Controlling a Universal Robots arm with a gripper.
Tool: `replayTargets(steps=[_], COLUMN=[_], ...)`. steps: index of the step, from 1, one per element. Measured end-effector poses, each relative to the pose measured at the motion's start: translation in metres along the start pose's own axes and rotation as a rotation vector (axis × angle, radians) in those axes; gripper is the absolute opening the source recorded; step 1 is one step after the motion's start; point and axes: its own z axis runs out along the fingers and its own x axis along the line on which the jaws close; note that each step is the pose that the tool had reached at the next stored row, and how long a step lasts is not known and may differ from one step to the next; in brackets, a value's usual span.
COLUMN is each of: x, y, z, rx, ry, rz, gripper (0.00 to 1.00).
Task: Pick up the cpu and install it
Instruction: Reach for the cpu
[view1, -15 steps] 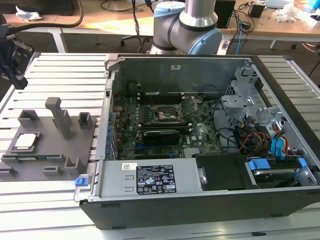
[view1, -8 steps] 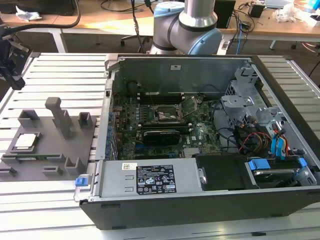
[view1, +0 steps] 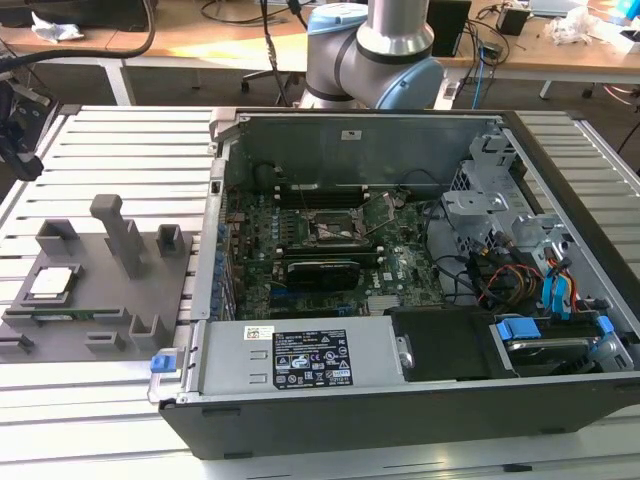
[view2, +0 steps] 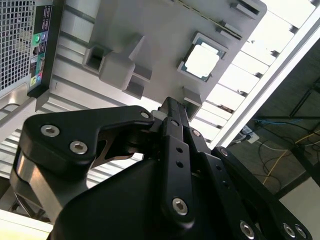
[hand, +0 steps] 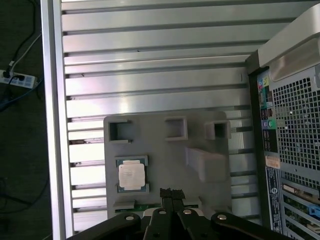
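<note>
cpu (hand: 131, 175): flat square chip, silver-grey top, pale rim. Loc: seated metal side up in a square pocket of the grey fixture plate (hand: 160, 155), on the slatted alu table (hand: 150, 50). In the exterior view the cpu (view1: 50, 283) sits at the plate's end toward that view's left, well apart from the pc case. Nothing touching it.

Gripper (hand: 171, 192): black, two-finger; jaws pressed together, nothing between them. Tips hang over the plate edge near the cpu, no contact w/ chip. In the second wrist view the gripper (view2: 173, 101) points at the plate, cpu (view2: 201, 61) lying just beyond the tips.

Fixture plate (view1: 100, 300): grey, w/ several raised blocks, open pockets and one tall post. Green strip, prob. memory stick (view1: 58, 318), lies in a slot along the edge just beside the cpu pocket.

PC case (view1: 400, 400): black, lying on its side, open side up, toward the exterior view's right of the plate. Motherboard inside; cpu socket (view1: 340, 232), black-framed, sits near board centre. Cables and blue-tabbed drive bays at the end toward that view's right.

Arm base (view1: 375, 45): grey-blue, behind the case.
</note>
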Motion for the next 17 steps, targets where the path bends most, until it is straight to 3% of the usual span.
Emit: replayTargets(steps=[6, 12, 17], x=[0.0058, 0.0066, 0.0069], y=[-0.0005, -0.0007, -0.0016], z=[0.0014, 0.0025, 0.0164], rx=[0.0, 0.0001, 0.0], ry=[-0.0001, 0.0001, 0.0], rz=[0.0, 0.0, 0.0], gripper=[0.11, 0.11, 0.11])
